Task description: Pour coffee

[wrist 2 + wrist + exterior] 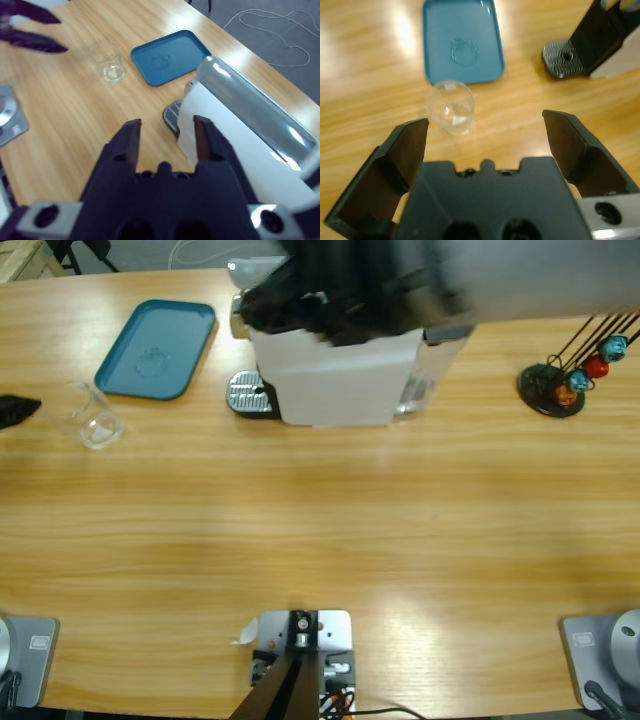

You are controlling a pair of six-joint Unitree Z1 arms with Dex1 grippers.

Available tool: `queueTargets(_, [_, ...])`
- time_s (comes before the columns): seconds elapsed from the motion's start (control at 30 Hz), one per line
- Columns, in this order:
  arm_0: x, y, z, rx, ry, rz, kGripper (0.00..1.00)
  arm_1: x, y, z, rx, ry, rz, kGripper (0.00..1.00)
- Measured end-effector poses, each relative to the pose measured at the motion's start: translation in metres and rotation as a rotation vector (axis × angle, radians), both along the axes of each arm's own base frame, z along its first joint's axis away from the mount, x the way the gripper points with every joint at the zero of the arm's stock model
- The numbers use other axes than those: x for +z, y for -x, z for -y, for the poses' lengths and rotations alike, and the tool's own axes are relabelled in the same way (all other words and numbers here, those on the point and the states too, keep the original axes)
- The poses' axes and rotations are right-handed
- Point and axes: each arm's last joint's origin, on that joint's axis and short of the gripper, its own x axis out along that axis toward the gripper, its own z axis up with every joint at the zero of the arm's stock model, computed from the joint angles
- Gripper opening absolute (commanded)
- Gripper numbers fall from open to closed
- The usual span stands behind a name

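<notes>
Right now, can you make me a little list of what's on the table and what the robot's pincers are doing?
cup: clear glass cup, upright, looks empty, on the wood beside the tray
tray: blue tray, nothing on it
coffee machine: white coffee machine, empty drip grate
left pincer: open, short of the cup
right pincer: open, above the machine
capsule stand: far end

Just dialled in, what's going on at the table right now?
Nothing is held yet. The left gripper is wide open just short of the empty clear glass cup, which stands on the wooden table beside the teal rectangular tray. The right gripper, open, hovers above the white coffee machine. The machine's metal drip grate is bare.
</notes>
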Motion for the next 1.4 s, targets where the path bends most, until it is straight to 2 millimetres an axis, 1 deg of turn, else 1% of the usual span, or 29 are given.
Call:
queueTargets(0.07, [0.002, -0.006, 0.004, 0.006, 0.018, 0.040, 1.000, 0.006, 0.014, 0.024, 0.000, 0.006, -0.004, 0.913])
queueTargets(0.13, [-0.002, -0.014, 0.010, 0.021, 0.019, 0.063, 1.000, 0.008, 0.029, 0.050, -0.006, 0.017, -0.006, 0.908])
queueTargets(0.23, [-0.016, -0.027, 0.019, 0.053, -0.013, 0.039, 1.000, 0.010, 0.049, 0.087, -0.024, 0.027, -0.001, 0.907])
queueTargets(0.33, [-0.031, -0.038, 0.025, 0.119, -0.040, -0.009, 1.000, 0.011, 0.064, 0.113, -0.032, 0.021, 0.006, 0.904])
queueTargets(0.4, [-0.042, -0.042, 0.027, 0.146, -0.059, -0.044, 1.000, 0.011, 0.069, 0.122, -0.034, 0.014, 0.012, 0.904])
queueTargets(0.47, [-0.051, -0.044, 0.029, 0.165, -0.073, -0.075, 1.000, 0.011, 0.072, 0.127, -0.034, 0.008, 0.015, 0.905])
queueTargets(0.53, [-0.055, -0.045, 0.030, 0.182, -0.077, -0.089, 1.000, 0.010, 0.072, 0.128, -0.034, 0.011, 0.014, 0.904])
queueTargets(0.8, [-0.067, -0.048, 0.029, 0.251, -0.088, -0.101, 1.000, 0.009, 0.073, 0.128, -0.034, 0.014, 0.012, 0.904])
queueTargets(1.0, [-0.077, -0.058, 0.036, 0.276, -0.113, -0.117, 1.000, 0.006, 0.073, 0.128, -0.034, 0.022, 0.008, 0.904])
queueTargets(1.4, [-0.091, -0.078, 0.042, 0.316, -0.122, -0.127, 1.000, 0.002, 0.073, 0.128, -0.034, 0.031, 0.002, 0.904])
